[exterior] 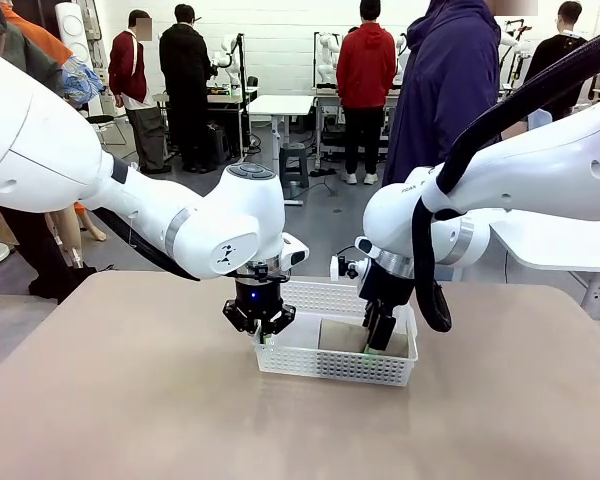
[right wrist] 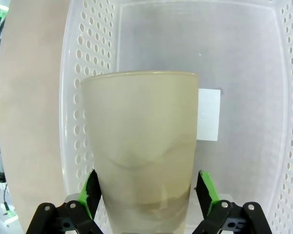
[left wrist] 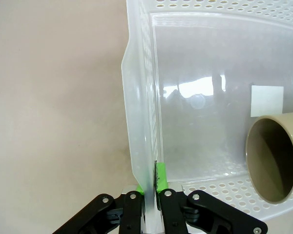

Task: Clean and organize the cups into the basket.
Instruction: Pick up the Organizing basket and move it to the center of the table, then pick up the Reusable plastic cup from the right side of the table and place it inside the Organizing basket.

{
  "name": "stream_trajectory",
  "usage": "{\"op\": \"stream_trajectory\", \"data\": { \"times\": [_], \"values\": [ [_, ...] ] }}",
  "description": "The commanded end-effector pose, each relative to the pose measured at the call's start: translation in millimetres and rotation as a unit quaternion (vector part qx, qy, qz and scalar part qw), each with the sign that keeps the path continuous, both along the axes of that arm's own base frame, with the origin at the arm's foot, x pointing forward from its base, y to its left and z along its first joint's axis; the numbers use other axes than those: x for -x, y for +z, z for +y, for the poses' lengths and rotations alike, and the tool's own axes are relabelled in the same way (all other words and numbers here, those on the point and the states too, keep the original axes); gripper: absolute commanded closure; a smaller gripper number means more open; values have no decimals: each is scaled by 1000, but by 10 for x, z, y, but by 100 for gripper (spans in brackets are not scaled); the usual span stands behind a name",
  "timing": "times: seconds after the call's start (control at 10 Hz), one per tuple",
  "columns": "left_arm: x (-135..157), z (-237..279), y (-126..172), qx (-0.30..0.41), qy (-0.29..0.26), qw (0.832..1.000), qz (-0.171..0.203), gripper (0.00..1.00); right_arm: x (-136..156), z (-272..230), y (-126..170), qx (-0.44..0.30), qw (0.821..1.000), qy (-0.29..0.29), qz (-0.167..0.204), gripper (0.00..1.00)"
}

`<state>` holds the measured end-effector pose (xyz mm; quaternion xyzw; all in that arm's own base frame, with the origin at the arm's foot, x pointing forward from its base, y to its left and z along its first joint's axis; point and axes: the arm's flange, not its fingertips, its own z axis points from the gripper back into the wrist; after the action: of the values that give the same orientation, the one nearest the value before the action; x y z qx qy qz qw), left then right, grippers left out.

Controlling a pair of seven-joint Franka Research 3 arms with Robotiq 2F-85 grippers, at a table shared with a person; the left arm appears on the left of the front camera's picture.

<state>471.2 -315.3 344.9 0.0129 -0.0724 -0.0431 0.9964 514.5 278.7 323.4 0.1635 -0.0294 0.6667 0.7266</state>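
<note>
The white perforated basket (exterior: pixel 320 365) stands at the table's middle. My left gripper (exterior: pixel 259 322) is shut on the rim of its left end; in the left wrist view the gripper (left wrist: pixel 149 195) pinches that thin wall (left wrist: pixel 141 122) between its pads. One tan-brown cup (exterior: pixel 342 337) lies on its side on the basket floor. My right gripper (exterior: pixel 380 335) reaches down into the basket at the cup. In the right wrist view the cup (right wrist: pixel 141 156) lies between the spread green pads (right wrist: pixel 90 191) of that open gripper (right wrist: pixel 147 195). The left wrist view looks into the cup's open mouth (left wrist: pixel 273 161).
A white label (right wrist: pixel 208 114) sticks to the basket floor. Bare tan tabletop (exterior: pixel 130 400) lies all around the basket. A person in a dark hooded top (exterior: pixel 445 90) stands at the far side. Farther back stand other people and tables.
</note>
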Motion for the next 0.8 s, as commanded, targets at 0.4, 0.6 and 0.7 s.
{"op": "stream_trajectory", "data": {
  "times": [0.4, 0.6, 0.7],
  "values": [
    [-6, 4, -2, 0, 1, 1000, 0, 100, 282, -659, 928, -118, 986, -41, -108, 0],
    [-6, 4, -2, 0, 1, 1000, 0, 100, 517, -1233, 1213, -196, 968, -56, -147, 0],
    [-6, 4, -2, 0, 1, 1000, 0, 100, 612, -1568, 1266, -240, 957, -51, -156, 0]
  ]
}}
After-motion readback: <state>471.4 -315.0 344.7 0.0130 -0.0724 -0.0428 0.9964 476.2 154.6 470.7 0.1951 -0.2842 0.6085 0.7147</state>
